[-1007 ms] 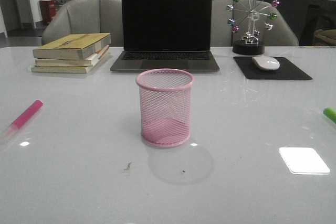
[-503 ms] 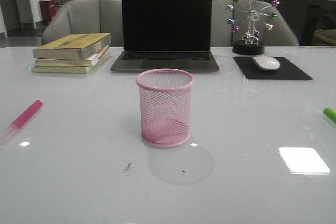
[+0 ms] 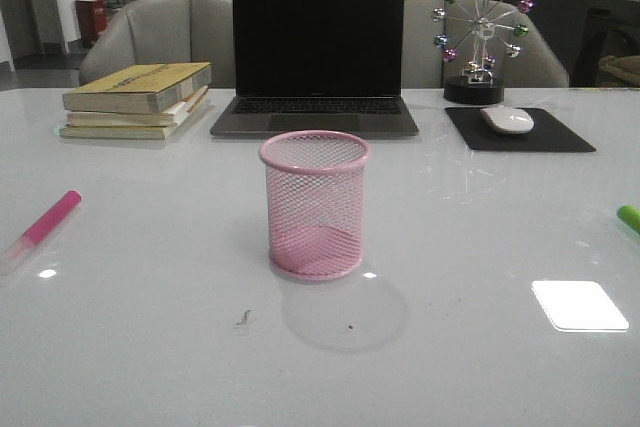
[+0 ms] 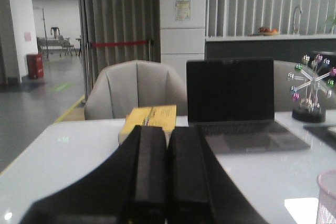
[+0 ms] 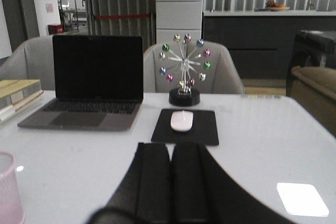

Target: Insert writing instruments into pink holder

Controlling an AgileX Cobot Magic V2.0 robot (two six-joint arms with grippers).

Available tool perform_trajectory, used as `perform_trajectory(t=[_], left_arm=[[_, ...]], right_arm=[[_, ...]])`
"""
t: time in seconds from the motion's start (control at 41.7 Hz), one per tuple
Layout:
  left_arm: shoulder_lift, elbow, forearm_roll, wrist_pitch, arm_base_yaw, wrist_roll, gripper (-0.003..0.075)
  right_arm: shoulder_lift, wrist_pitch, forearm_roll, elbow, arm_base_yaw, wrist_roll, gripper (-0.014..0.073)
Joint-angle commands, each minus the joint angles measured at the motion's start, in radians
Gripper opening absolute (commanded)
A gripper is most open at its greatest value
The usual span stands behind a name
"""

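The pink wire-mesh holder [image 3: 314, 204] stands upright and empty in the middle of the white table; its rim also shows in the left wrist view [image 4: 326, 195] and the right wrist view [image 5: 9, 187]. A magenta marker [image 3: 42, 227] with a whitish end lies flat near the table's left edge. Only the tip of the lime green marker [image 3: 628, 218] shows at the right edge. Neither arm appears in the front view. My left gripper [image 4: 167, 132] is shut with nothing between its fingers. My right gripper [image 5: 170, 148] is shut and empty too.
Behind the holder sits an open laptop [image 3: 316, 57]. Stacked books [image 3: 138, 99] lie at the back left. A white mouse [image 3: 508, 119] on a black pad and a ferris-wheel ornament [image 3: 478, 37] stand at the back right. A bright light patch [image 3: 578, 305] reflects on the table.
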Motion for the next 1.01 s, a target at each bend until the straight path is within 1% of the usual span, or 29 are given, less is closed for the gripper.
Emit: perform_trajectory(t=[0.0, 0.12, 0.24, 0.312, 0.383, 0.503, 0.647, 0.911, 0.983], left_arm=[[0.012, -0.163, -0.013, -0.017, -0.001, -0.009, 0.0097], [0.086, -0.318, -0.013, 0.093, -0.001, -0.009, 0.0097], [0.198, -0.465, -0.013, 0.226, -0.001, -0.009, 0.0097], [0.27, -0.526, -0.013, 0.307, -0.001, -0.009, 0.0097], [0.33, -0.56, -0.013, 0.36, -0.001, -0.009, 0.0097], [0.412, -0.56, -0.013, 0.406, -0.001, -0.009, 0.0097], [0.495, -0.56, -0.013, 0.522, -0.001, -0.009, 0.0097], [0.61, -0.552, -0.013, 0.539, -0.001, -0.009, 0.0099], [0.633, -0.552, -0.013, 0.532, -0.001, -0.009, 0.0112]], right_arm=[[0.015, -0.008, -0.029, -0.146, -0.005, -0.008, 0.0057], [0.091, 0.086, -0.036, -0.292, -0.005, -0.008, 0.0057], [0.195, 0.178, -0.036, -0.426, -0.005, -0.008, 0.0057], [0.251, 0.23, -0.035, -0.487, -0.005, -0.008, 0.0057], [0.304, 0.29, -0.035, -0.523, -0.005, -0.007, 0.0057], [0.38, 0.394, -0.035, -0.531, -0.005, -0.007, 0.0057], [0.463, 0.497, -0.035, -0.503, -0.005, -0.007, 0.0057], [0.602, 0.505, -0.035, -0.433, -0.005, -0.007, 0.0057], [0.643, 0.506, -0.035, -0.433, -0.005, -0.007, 0.0073]])
